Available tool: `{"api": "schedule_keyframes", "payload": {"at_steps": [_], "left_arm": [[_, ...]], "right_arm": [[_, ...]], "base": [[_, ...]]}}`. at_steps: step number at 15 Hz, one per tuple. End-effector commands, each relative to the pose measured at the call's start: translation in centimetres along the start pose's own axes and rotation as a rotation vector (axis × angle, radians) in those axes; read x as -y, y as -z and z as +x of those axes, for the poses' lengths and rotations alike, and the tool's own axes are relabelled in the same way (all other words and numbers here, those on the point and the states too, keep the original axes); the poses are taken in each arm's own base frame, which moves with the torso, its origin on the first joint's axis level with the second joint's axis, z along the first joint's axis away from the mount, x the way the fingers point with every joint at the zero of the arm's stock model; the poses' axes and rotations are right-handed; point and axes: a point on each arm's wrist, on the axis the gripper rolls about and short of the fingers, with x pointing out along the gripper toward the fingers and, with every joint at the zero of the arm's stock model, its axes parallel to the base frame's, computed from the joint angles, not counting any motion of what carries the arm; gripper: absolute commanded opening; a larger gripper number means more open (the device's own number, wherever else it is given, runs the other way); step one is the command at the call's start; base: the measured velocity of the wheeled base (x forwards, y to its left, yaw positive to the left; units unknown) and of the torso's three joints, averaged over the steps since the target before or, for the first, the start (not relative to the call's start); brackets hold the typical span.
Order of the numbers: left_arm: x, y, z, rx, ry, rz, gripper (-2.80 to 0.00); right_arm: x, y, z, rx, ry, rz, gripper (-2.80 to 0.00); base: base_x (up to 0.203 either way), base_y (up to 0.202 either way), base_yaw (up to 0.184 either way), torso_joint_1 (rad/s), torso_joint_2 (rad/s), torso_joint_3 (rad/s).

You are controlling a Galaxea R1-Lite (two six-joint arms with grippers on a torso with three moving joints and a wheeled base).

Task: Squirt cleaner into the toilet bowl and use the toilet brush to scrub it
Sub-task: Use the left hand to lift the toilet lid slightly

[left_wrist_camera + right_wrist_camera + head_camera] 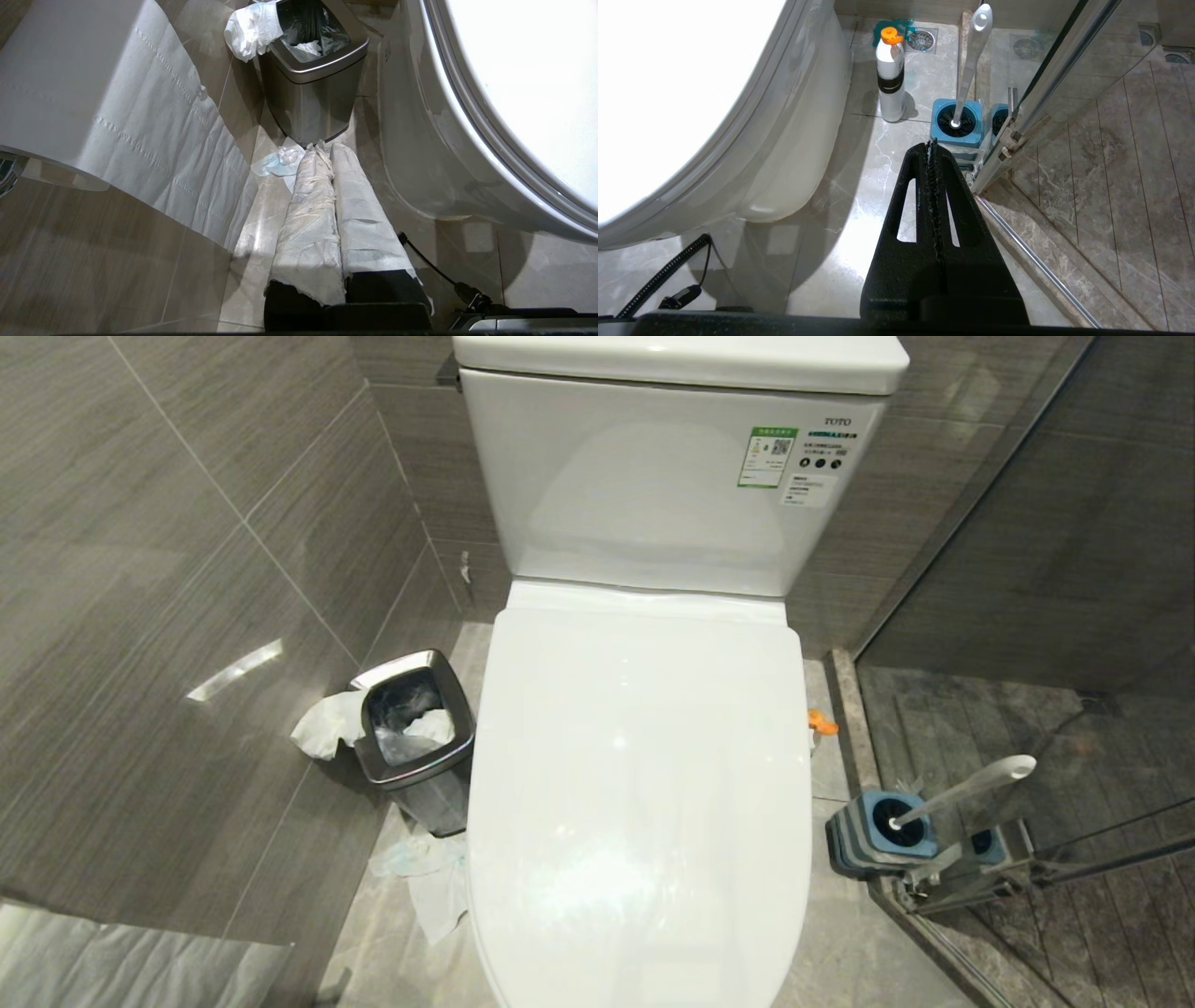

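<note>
1. With its lid down flat, the toilet bowl [639, 784] fills the centre of the head view, cistern [672, 476] at twelve o'clock.
2. Steel waste bin [415, 742] sits at nine o'clock of the bowl, crumpled tissue [322, 726] hanging over its rim.
3. At four o'clock, the toilet brush [971, 789] stands tilted in its blue-topped holder [878, 835], beside the glass door.
4. Cleaner bottle [890, 79], orange cap, stands between bowl and holder.
5. Right gripper [932, 149] hangs low beside the bowl, fingers pressed together, empty.
6. Left gripper [324, 151], fingers wrapped in white, together too, points toward the bin.
</note>
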Motion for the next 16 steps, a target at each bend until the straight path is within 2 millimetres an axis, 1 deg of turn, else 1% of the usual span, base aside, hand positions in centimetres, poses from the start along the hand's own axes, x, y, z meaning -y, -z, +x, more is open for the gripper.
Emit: {"api": "schedule_keyframes", "payload": {"at_steps": [1, 16], "left_arm": [[0.0, 0.01, 0.01, -0.001, -0.001, 0.0, -2.8], [0.0, 0.01, 0.0, -0.005, 0.001, 0.01, -2.8]], "right_arm": [[0.0, 0.01, -0.01, 0.001, 0.0, 0.0, -2.8], [0.0, 0.0, 0.0, 0.0, -0.001, 0.0, -2.8]], "base": [[0.0, 0.0, 0.0, 0.0, 0.0, 0.0], [0.0, 0.0, 0.0, 0.0, 0.0, 0.0]]}}
